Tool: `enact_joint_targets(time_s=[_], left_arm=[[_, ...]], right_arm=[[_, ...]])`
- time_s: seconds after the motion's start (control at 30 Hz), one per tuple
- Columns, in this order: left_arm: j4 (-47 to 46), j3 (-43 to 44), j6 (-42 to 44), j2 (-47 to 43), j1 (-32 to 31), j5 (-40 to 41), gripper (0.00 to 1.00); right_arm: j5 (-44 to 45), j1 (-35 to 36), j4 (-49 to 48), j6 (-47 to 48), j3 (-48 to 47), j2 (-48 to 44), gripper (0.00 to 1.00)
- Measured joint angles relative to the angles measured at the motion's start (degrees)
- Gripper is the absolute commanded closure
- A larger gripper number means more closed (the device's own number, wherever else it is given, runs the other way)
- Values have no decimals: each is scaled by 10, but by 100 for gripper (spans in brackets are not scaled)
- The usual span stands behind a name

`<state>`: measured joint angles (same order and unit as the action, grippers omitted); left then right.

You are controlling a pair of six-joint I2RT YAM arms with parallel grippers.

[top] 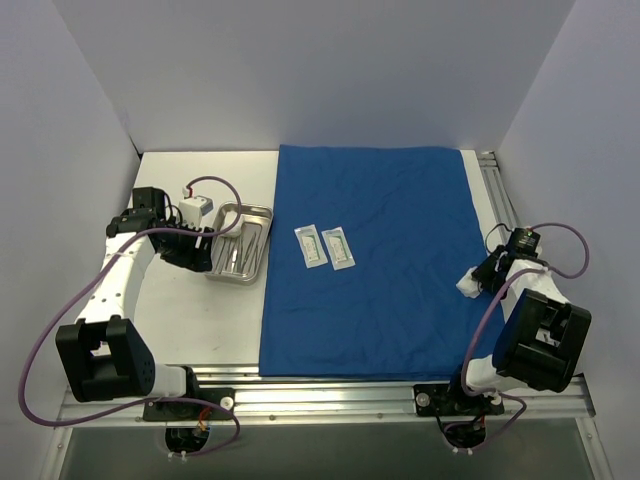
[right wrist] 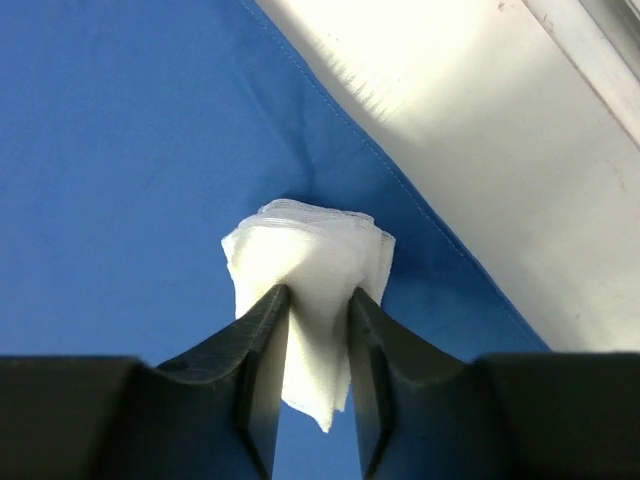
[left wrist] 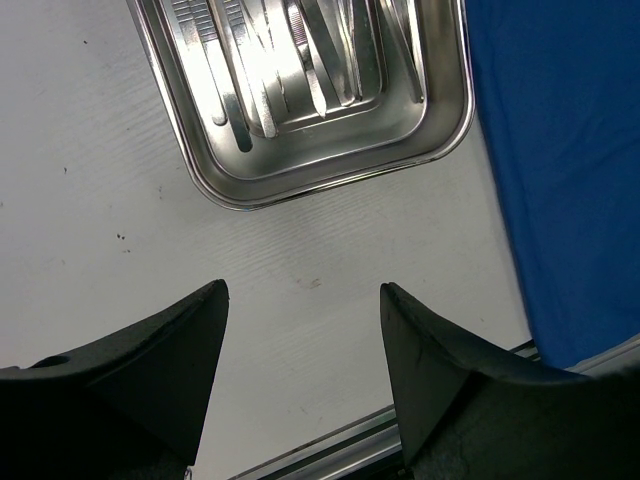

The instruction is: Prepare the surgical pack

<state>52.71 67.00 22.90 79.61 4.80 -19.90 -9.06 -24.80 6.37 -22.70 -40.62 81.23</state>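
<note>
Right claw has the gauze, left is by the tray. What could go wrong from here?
1. The right claw pinches the gauze near the drape edge; dropped there, it may land partly off the cloth.
2. The tray sits on bare table with loose instruments; the open left claw could tip it and spill them.

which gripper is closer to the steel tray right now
Left. The left gripper hangs open just beside the tray, not touching it; the right gripper is far across the blue drape, at its right edge, with gauze between its jaws.
</note>
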Motion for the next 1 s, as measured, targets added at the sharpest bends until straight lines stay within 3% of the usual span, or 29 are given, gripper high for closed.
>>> enact_joint_targets(time_s=[0.13,0.7,0.83,1.0], left_arm=[[-1,0,0,0,0,0,29],[-2,0,-1,0,0,2,29],[-3,0,-2,0,0,2,29],[-3,0,-2,2,0,2,29]], right_arm=[[11,0,4,0,0,9,56],[17,-4,-5,-44,1,34,56],[2,-9,-40,-61,8,38,60],[-14,-12,-92,-71,32,32,75]])
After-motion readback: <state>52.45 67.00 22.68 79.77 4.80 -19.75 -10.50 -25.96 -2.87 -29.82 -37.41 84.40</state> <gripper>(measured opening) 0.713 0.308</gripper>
